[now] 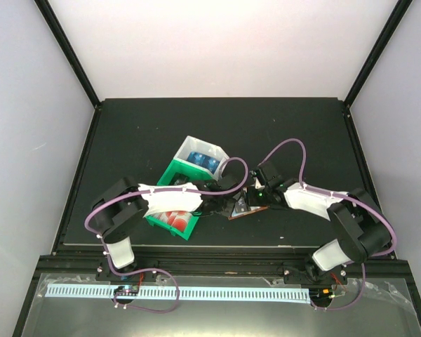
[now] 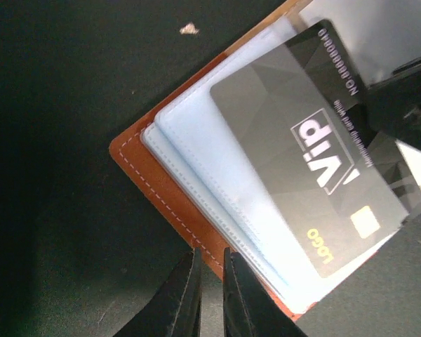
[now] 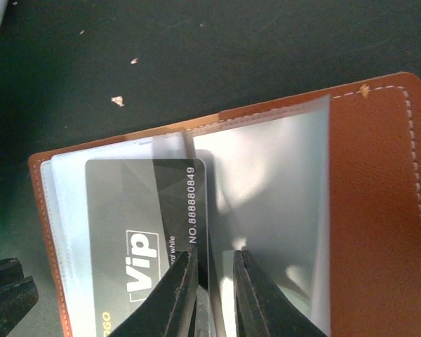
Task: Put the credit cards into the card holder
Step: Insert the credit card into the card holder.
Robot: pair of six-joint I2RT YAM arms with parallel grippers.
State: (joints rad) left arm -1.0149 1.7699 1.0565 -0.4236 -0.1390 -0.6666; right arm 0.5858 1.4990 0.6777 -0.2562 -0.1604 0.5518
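Inserting step: a black plastic VIP credit card (image 3: 126,232) rests on an open brown leather card holder (image 3: 372,210) on the black table (image 1: 196,126).
The card seems not yet inside the holder's clear pockets (image 3: 266,196). The right claw (image 3: 216,281) straddles the card's edge, narrowly parted; the left claw (image 2: 209,281) is almost pressed together at the holder's rim. I cannot tell whether either grips. Next, probably slide the card into a pocket mouth.

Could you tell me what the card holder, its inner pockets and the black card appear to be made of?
The card holder looks like tan leather or an imitation: matte, finely grained, with pale stitching along its edge. The inner pockets look like clear soft plastic, glossy with seamed edges. The black card looks like stiff plastic, satin, with printed lettering.
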